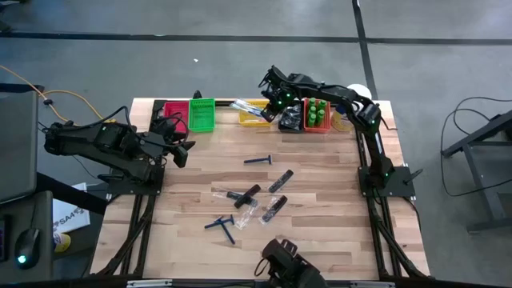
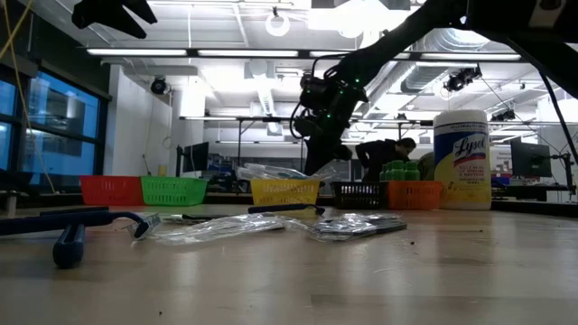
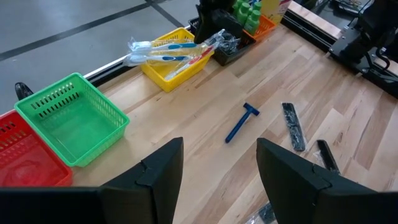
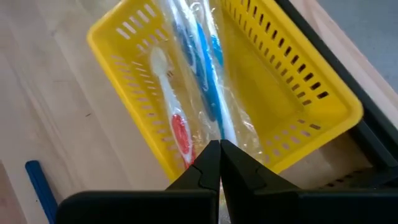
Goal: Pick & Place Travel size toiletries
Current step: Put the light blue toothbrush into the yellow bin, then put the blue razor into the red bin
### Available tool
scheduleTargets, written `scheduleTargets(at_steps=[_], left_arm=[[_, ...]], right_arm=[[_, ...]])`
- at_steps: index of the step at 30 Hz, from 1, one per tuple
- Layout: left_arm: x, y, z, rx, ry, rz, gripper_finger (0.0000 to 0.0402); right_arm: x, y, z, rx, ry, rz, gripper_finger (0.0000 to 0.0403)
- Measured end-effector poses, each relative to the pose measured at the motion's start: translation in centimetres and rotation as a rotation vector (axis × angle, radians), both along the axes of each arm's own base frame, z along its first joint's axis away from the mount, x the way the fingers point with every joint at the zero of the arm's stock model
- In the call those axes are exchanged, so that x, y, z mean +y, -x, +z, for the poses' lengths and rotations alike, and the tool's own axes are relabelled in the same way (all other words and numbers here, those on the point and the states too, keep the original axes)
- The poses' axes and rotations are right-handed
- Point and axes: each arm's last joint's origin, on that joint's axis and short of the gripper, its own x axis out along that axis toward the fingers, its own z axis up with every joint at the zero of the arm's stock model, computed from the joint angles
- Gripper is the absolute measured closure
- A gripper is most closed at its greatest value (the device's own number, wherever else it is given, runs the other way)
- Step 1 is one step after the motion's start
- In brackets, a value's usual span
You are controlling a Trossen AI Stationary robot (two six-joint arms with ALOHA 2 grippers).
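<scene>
1. Clear-wrapped toothbrushes (image 4: pixel 205 93): lay lengthwise across the yellow mesh bin (image 4: pixel 348 112) at the table's far edge, one end jutting over the rim. Judged light and stiff inside, but slippery and crinkly in the film.
2. Best taken at the loose wrap end or across the handles; a film-only pinch could slide.
3. Right gripper (image 4: pixel 219 152): hung over that bin, fingers pressed together, seemingly nipping the wrapper's end.
4. Left gripper (image 3: pixel 221 162): waited above the table's left side near the green mesh bin (image 3: pixel 118 118), fingers spread, nothing between them.
5. Wooden table (image 1: pixel 320 200): carried the rest, well apart from the bin.
6. White jar with a yellow label (image 2: pixel 462 158): stood just beyond the orange bin (image 1: pixel 318 126); an obstacle near that arm.
7. Blue razor (image 3: pixel 241 122) and slim black tubes (image 3: pixel 292 124): lay mid-table, posing no obstruction.
</scene>
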Motion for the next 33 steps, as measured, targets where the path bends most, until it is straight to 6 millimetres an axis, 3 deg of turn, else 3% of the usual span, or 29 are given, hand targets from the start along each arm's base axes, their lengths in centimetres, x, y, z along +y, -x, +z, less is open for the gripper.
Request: scheduleTargets(at_steps=[10,19,27,33], left_arm=[[0.0,0.0,0.0,0.001,-0.001,0.0,0.0206],[0.0,0.0,0.0,0.003,-0.001,0.0,0.0206],[0.0,0.1,0.0,0.003,0.0,-0.001,0.0206],[0.0,0.1,-0.1,0.012,0.009,-0.013,0.0206]], right_arm=[[0.4,-0.3,0.2,-0.03,-0.027,0.025,0.0401],[0.7,0.3,2.7,-0.067,0.004,0.002,0.0401],[1.7,0.6,3.0,-0.053,-0.137,-0.045,0.0389],[3.4,1.5,5.5,-0.051,-0.178,-0.024,0.0364]])
